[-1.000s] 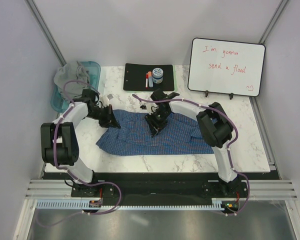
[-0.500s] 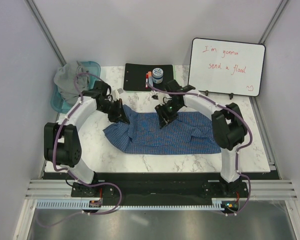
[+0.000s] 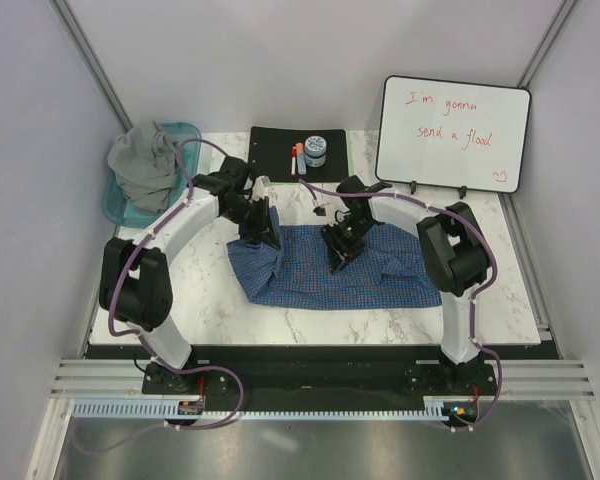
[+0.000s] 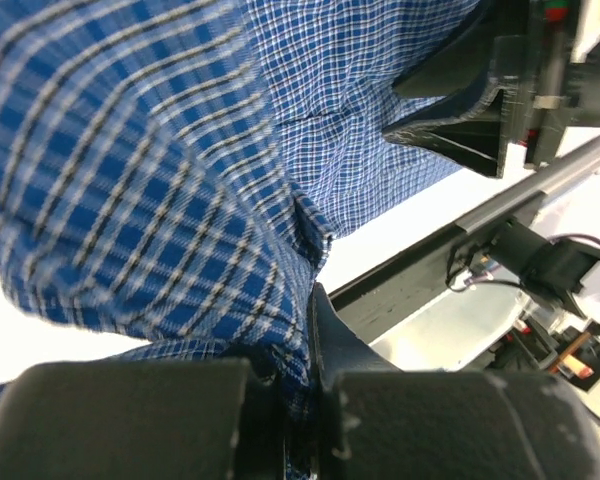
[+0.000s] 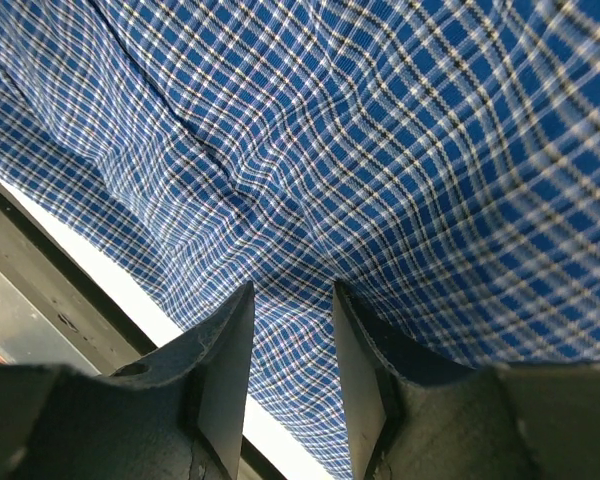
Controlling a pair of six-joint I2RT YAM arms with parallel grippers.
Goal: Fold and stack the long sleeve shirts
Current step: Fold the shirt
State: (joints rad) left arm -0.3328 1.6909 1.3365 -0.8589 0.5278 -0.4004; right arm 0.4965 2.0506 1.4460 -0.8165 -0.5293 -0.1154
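Note:
The blue-and-white checked shirt (image 3: 350,268) lies spread on the marble table, its left side bunched up. My left gripper (image 3: 266,236) is shut on that left edge, and the cloth (image 4: 180,200) is pinched between its jaws (image 4: 302,340) and hangs over them. My right gripper (image 3: 338,256) stands open over the shirt's middle, with its fingertips at the checked cloth (image 5: 400,150) and only a gap between them (image 5: 290,292). The grey shirt (image 3: 145,160) is heaped in the teal tub (image 3: 113,207) at the back left.
A whiteboard (image 3: 454,133) with red writing stands at the back right. A black clipboard (image 3: 270,155) at the back middle holds markers (image 3: 297,160) and a small blue-lidded jar (image 3: 316,151). White walls enclose the table on both sides.
My left gripper has carried the shirt's left edge to the right, bunching that side inward. The right gripper has shifted to the right over the shirt, jaws still apart.

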